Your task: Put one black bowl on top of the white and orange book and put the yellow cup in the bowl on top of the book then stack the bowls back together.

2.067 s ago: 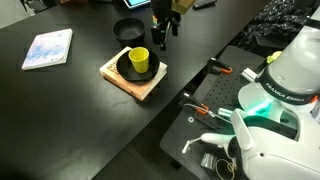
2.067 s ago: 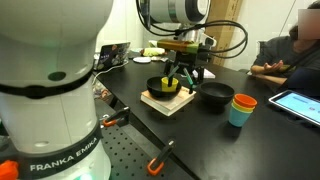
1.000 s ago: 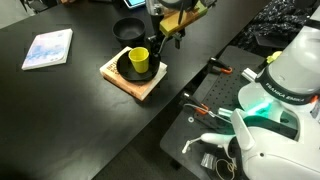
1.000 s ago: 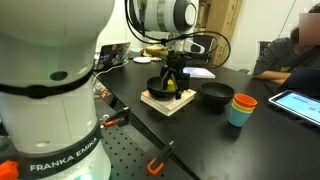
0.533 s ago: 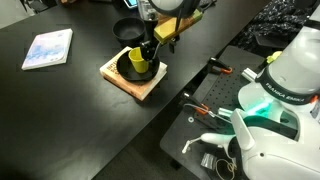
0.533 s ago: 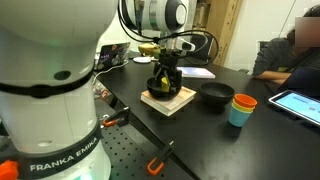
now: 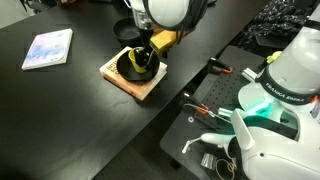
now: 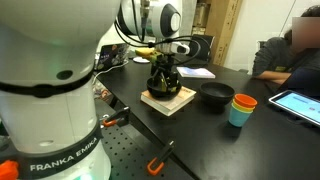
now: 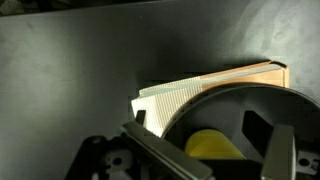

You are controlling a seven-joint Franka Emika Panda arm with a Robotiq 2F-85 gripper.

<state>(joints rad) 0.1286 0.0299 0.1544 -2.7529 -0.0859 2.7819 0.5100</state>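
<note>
Yellow plastic cup [image 9: 214, 147] leans tilted in the shallow matte black bowl [image 9: 232, 104] on the thick white and orange book [image 9: 176, 96], directly beneath the Robotiq gripper [image 8: 164, 84], whose fingers straddle it, spread apart.

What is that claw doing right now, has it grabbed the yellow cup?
Gripper: open, its jaws standing either side of the yellow cup in the black bowl, not yet closed on it.
</note>
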